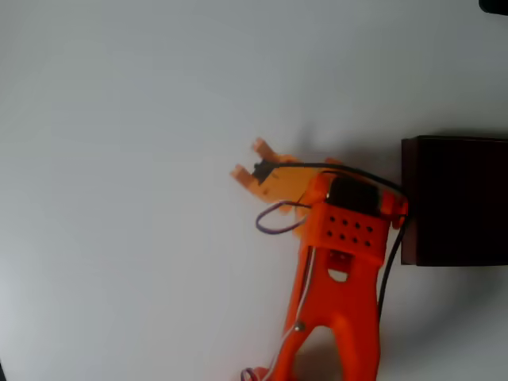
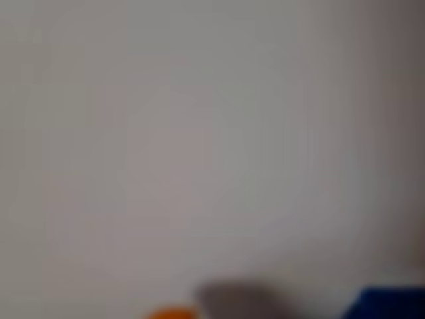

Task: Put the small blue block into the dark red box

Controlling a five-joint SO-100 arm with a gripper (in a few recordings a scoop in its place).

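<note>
In the overhead view my orange gripper [image 1: 249, 159] points up-left over the white table, its two fingertips [image 1: 259, 147] spread apart with nothing visible between them. The dark red box [image 1: 456, 198], thin red-brown walls around a nearly black inside, stands at the right edge, just right of the arm's wrist. The wrist view is very blurred: a blue patch that looks like the small blue block [image 2: 388, 304] lies at the bottom right corner, beside a grey smudge and a sliver of orange finger [image 2: 171, 313]. The overhead view does not reveal the block.
The white table [image 1: 119, 198] stretches open to the left and above the gripper. Black and purple cables [image 1: 274, 218] run along the arm. A dark object [image 1: 494, 5] peeks in at the top right corner.
</note>
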